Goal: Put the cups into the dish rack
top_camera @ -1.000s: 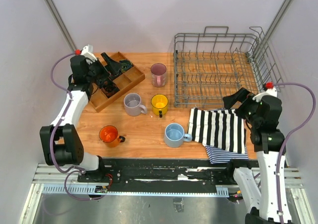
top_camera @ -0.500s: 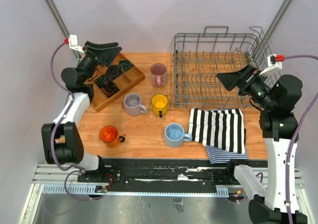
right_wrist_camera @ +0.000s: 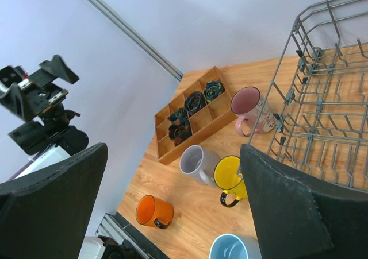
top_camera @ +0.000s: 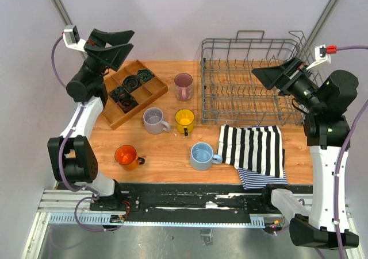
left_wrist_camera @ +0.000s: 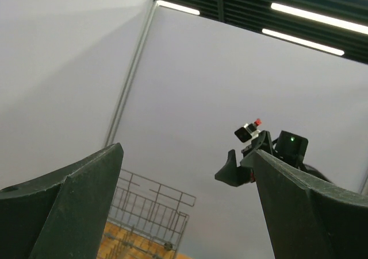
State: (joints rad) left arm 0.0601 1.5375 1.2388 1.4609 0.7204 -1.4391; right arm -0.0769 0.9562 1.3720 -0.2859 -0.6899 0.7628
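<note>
Five cups stand on the wooden table left of the dish rack (top_camera: 202, 75): pink (top_camera: 183, 85), grey (top_camera: 154, 120), yellow (top_camera: 184, 120), orange (top_camera: 126, 155), light blue (top_camera: 202, 155). The rack holds none. My left gripper (top_camera: 122, 43) is open and empty, raised high over the back left corner; its view shows the rack's top (left_wrist_camera: 150, 212). My right gripper (top_camera: 260, 74) is open and empty, raised over the rack's right part. Its view shows the pink (right_wrist_camera: 250, 107), grey (right_wrist_camera: 195, 162), yellow (right_wrist_camera: 231, 176), orange (right_wrist_camera: 154, 211) and blue (right_wrist_camera: 233, 248) cups and the rack (right_wrist_camera: 322, 109).
A compartmented wooden tray (top_camera: 148, 96) with dark items sits at the back left. A black-and-white striped cloth (top_camera: 253, 150) lies in front of the rack, just short of the near edge. Walls close in on the left, back and right.
Both arms have risen and tipped upward: the left gripper lifted off the wooden tray, the right rose from over the cloth to above the rack. The cups have not moved.
</note>
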